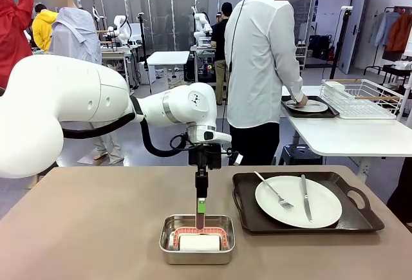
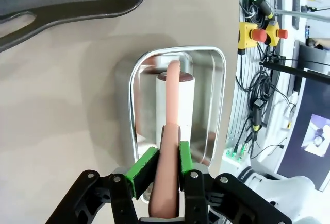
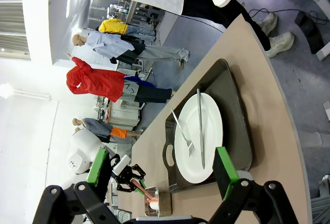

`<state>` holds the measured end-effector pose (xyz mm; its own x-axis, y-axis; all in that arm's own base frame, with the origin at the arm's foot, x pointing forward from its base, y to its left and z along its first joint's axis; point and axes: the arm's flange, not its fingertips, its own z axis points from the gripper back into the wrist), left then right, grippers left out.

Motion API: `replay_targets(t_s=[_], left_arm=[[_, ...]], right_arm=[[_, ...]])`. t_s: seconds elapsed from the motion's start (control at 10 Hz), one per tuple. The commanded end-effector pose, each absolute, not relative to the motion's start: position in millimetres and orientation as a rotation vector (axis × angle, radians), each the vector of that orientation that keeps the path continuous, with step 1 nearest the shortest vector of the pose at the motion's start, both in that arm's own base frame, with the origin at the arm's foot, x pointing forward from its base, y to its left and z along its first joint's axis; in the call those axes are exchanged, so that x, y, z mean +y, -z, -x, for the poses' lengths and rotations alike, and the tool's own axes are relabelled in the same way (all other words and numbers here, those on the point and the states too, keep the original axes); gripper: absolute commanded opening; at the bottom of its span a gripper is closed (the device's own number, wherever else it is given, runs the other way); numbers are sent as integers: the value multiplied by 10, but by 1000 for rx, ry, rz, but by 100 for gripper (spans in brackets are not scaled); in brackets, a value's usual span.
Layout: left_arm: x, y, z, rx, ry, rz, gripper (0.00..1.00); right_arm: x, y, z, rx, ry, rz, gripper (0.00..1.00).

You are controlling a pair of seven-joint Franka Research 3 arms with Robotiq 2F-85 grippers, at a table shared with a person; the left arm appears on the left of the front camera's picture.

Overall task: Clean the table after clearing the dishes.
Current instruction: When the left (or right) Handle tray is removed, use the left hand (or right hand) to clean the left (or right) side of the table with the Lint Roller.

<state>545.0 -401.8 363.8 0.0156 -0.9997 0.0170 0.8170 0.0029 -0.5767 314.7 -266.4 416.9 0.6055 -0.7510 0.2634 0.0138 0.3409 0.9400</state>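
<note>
On the beige table (image 1: 96, 222), a white plate (image 1: 298, 201) with a fork (image 1: 273, 191) and knife (image 1: 306, 197) rests on a dark tray (image 1: 341, 223) at the right. A second plate (image 1: 309, 105) lies on a tray on the white side table, under the person's hand. My left gripper (image 1: 201, 214) points down at a slant into a small steel pan (image 1: 197, 239). It is shut on the pink handle (image 2: 171, 131) of a white lint roller (image 2: 175, 105) lying in that pan (image 2: 216, 100). My right gripper (image 3: 161, 166) hangs open and empty, off from the plate (image 3: 198, 136).
A person in a white shirt (image 1: 261, 55) stands at the far side, turned toward the white table with a wire rack (image 1: 360, 96). The table's left half (image 1: 77, 228) is bare. Cables and emergency-stop buttons (image 2: 258, 33) sit beyond the table's near edge.
</note>
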Motion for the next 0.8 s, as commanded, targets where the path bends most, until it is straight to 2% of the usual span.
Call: replay_targets(t_s=[0.0,0.1,0.2,0.4,0.5,0.7], left_arm=[[-3950,-3884,-5425,459,1398,448,0],[-3816,-4096,-5331,417,1318,352,0],[-3600,-4302,-5258,329,1212,337,14],[-2868,-4552,-5194,95,905,391,14],[-2301,-4515,-5171,19,672,439,14],[-1491,-4396,-4916,-91,413,551,14]], right_arm=[[-2662,-4173,-3113,-797,563,-1131,100],[-2662,-4173,-3113,-797,563,-1131,100],[-2662,-4173,-3113,-797,563,-1131,100],[-2662,-4173,-3113,-797,563,-1131,100],[-2662,-4173,-3113,-797,563,-1131,100],[-2662,-4173,-3113,-797,563,-1131,100]])
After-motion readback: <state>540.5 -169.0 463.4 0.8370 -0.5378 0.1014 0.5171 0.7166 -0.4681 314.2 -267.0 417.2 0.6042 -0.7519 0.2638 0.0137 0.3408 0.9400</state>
